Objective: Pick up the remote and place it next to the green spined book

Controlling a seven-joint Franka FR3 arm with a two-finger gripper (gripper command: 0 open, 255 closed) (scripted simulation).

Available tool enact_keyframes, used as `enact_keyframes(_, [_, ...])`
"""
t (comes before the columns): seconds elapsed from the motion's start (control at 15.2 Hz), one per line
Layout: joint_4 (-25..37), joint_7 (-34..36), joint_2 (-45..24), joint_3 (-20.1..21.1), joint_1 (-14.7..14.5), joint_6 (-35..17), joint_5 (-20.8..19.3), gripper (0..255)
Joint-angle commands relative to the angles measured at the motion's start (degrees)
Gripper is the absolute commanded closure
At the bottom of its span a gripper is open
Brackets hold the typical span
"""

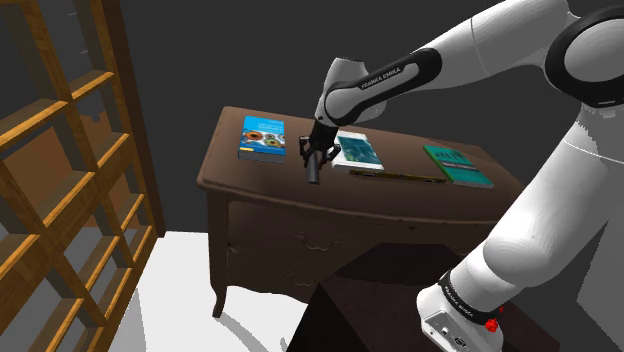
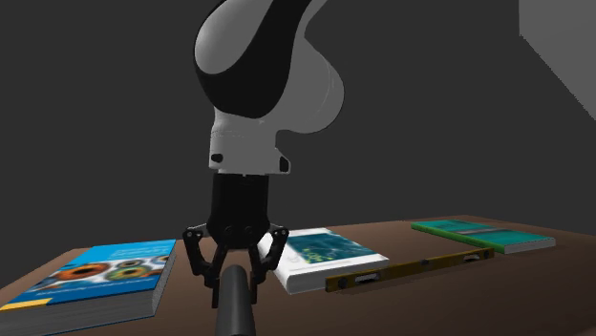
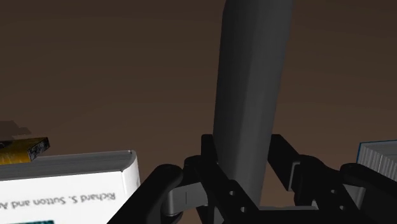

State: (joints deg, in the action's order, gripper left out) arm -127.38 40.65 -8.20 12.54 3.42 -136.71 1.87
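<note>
Dark grey walls back the room, and a pale floor [image 1: 185, 290] lies under the furniture. On the shoulder view's left stands a tall lattice frame of orange-brown wood [image 1: 70, 190]. Beside it is the counter [image 1: 270, 185], a dark brown wooden desk with drawer fronts and curved legs. The white arm with dark joints [image 1: 520, 150] rises from its dark box stand [image 1: 370, 310] and reaches over the counter.

Three books lie flat on the counter top. A thick blue book with round coloured shapes on its cover [image 2: 105, 272] lies at one end. A white book with a teal cover [image 2: 325, 253] lies in the middle. The flat green book [image 2: 482, 234] lies at the far end, well apart from the arm's hand. A long, thin yellow-brown bar [image 2: 411, 267] lies along the front of the white book and stretches towards the green one.

The slim dark grey remote [image 2: 234, 301] hangs lengthwise from the black claw [image 2: 236, 272], above the gap between the blue book and the white one. The claw's fingers [image 3: 191, 184] press in on the remote from both sides, gripping its upper end.
</note>
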Motion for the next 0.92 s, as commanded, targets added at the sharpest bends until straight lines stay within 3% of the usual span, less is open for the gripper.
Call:
enact_keyframes(0.0, [0.2, -0.1, 0.7, 0.2, -0.1, 1.0, 0.3, 255])
enact_keyframes(0.86, [4.2, -0.7, 6.4, 0.2, 0.2, 10.6, 1.6, 255])
